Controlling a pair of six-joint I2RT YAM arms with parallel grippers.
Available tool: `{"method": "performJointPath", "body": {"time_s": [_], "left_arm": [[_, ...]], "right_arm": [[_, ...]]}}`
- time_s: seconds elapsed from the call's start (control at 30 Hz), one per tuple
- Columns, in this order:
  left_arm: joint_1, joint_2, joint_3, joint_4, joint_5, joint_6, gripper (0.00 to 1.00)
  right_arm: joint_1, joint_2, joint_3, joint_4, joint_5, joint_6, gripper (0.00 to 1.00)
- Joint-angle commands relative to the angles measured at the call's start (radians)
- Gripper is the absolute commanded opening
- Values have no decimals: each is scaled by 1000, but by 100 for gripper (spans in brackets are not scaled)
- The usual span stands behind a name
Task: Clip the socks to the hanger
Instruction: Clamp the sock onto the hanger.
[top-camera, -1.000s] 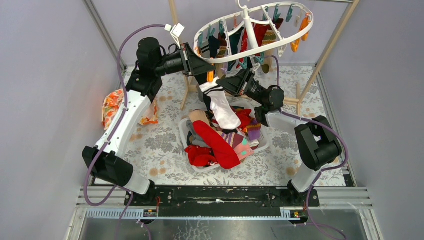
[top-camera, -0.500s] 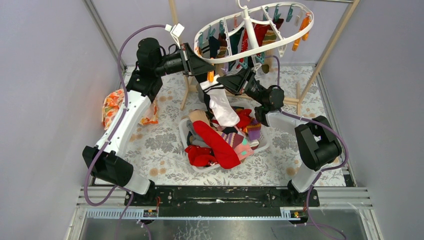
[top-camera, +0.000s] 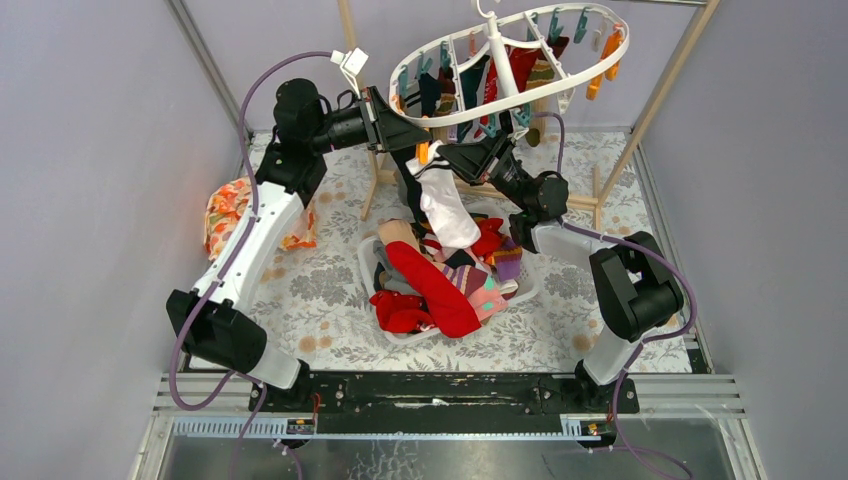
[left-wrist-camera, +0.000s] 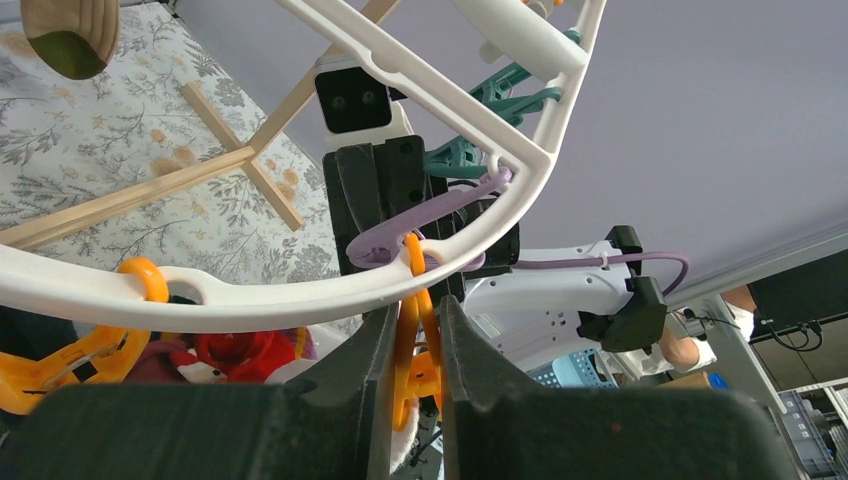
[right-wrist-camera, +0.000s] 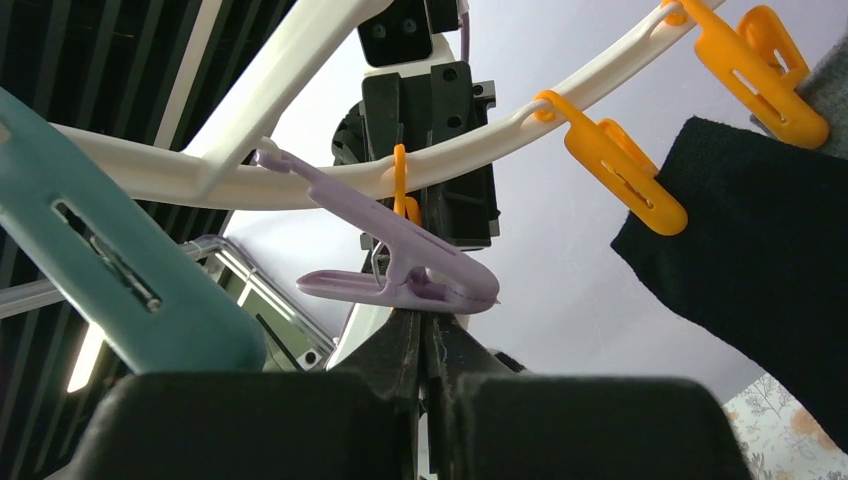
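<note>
**Item:** the white sock (top-camera: 447, 215), black bands at the cuff, hangs lengthwise beneath the near-left rim of the hanger (left-wrist-camera: 300, 305), cuff uppermost and toe down.

**Grip:** the right fingers (right-wrist-camera: 425, 350) are fully closed and pinch the cuff. Facing them under the same rim, the left fingers (left-wrist-camera: 375, 360) stand narrowly parted and squeeze the orange clip (left-wrist-camera: 408, 350) from both sides.

**Relation:** both wrist views show the two sets of fingers nose to nose across that clip.

**Judgement:** the cuff is already up in the clip's mouth, so the left fingers can ease off the clip. Whether that mouth gapes cannot be told.

**Stock:** the remaining socks (top-camera: 440, 290) lie heaped well below the hanger.
</note>
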Motion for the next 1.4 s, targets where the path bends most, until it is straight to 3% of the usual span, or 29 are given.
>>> {"method": "performJointPath", "body": {"time_s": [0.0, 0.4, 0.57, 0.73, 0.83, 0.9, 1.0, 1.1, 1.23, 1.37], "left_arm": [[-2, -29, -20, 99, 72, -36, 0], [0, -53, -31, 63, 17, 18, 3], [-1, -53, -12, -3, -60, 72, 20], [-1, -54, 3, -48, -90, 101, 44], [-1, -56, 10, -63, -97, 112, 49], [1, -59, 15, -74, -101, 119, 63], [6, -67, 17, -85, -104, 129, 70], [12, -78, 17, -114, -107, 155, 90], [27, -108, -16, -160, -104, 204, 93], [35, -155, -101, -170, -61, 228, 87]], "right_arm": [[11, -2, 8, 134, 50, -19, 0], [19, -17, 0, 134, 40, -20, 0], [21, -20, 13, 134, 40, -16, 0], [21, -18, 14, 134, 49, -16, 0], [21, -16, 13, 134, 52, -16, 0], [22, -16, 15, 134, 54, -17, 0], [23, -16, 17, 134, 56, -17, 0], [23, -20, 14, 134, 59, -20, 0], [23, -26, 9, 133, 63, -23, 0], [23, -28, 12, 133, 63, -25, 0]]}}
